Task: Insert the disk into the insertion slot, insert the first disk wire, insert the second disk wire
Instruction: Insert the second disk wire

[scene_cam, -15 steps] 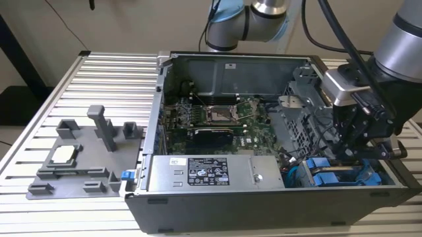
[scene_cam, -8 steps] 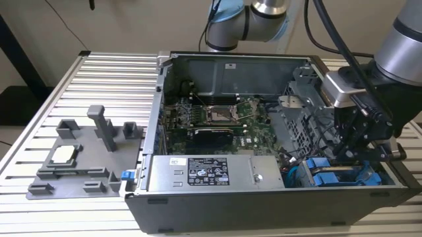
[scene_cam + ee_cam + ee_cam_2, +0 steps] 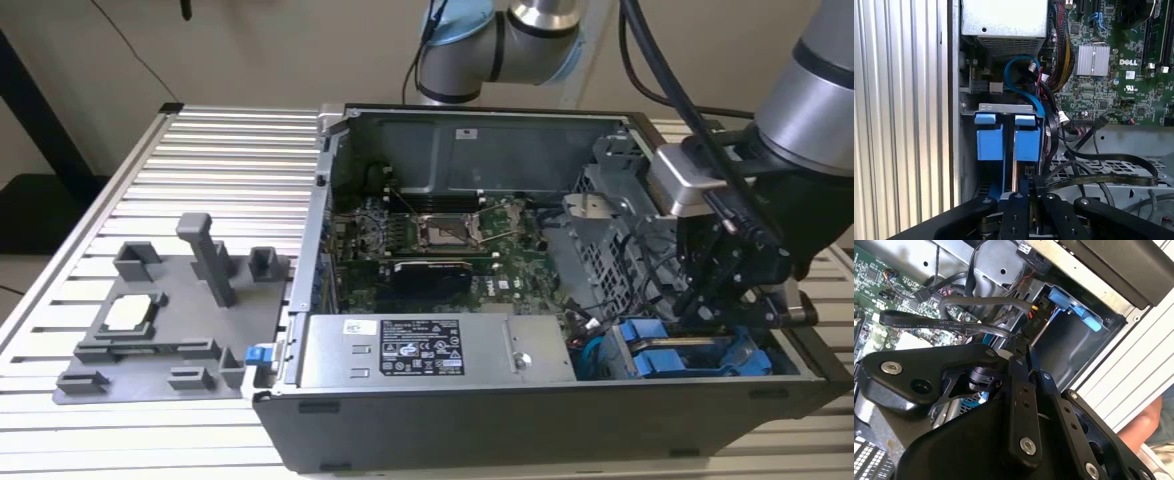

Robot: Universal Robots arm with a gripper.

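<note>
Between the pressed-together fingertips of the black gripper (image 3: 1028, 186) sits, I judge, the end of a flat black disk wire (image 3: 1114, 175). Just ahead, the silver, blue-framed disk (image 3: 1028, 142) is already seated in the grey sheet-metal insertion slot (image 3: 1004, 107). The other wire, for power, seems already plugged in.

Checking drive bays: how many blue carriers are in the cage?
2, side by side in the cage: one carrier by the case wall, the other toward the motherboard. Others may be hidden.
</note>
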